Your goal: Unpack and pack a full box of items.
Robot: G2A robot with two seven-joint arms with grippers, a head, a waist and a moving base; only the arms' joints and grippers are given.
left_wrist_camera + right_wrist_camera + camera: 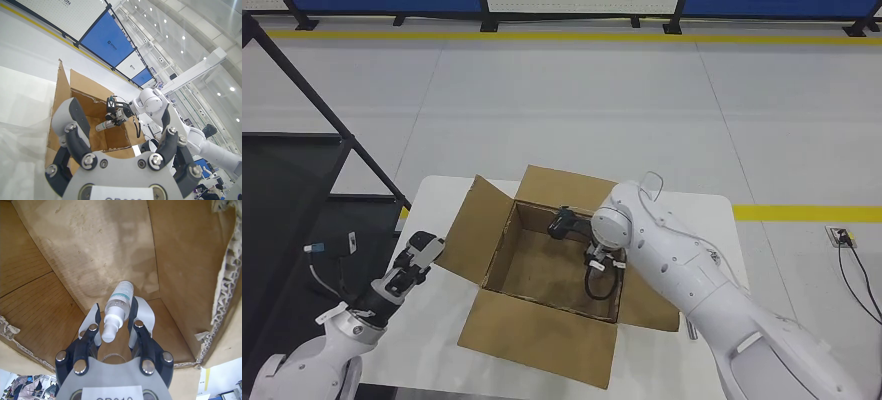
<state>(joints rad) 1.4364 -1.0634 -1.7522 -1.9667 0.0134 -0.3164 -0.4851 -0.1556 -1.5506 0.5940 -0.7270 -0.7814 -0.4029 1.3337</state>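
Observation:
An open cardboard box (542, 335) stands in the middle of the white table (692, 215), flaps spread outward. My right gripper (562, 224) is inside it near the right wall, partly open around a clear spray bottle (121, 294) with a white nozzle and a green-printed label. The bottle (103, 126) leans a little, base down toward the box floor (85, 247), which is bare brown cardboard. My left gripper (424, 247) sits outside the box beside the left flap (61, 91), open with nothing between its fingers (78, 113).
A black metal frame (332, 140) and a dark surface stand left of the table. The table beside my left gripper is bare. The box's torn corrugated edges (226, 275) rise close around my right gripper.

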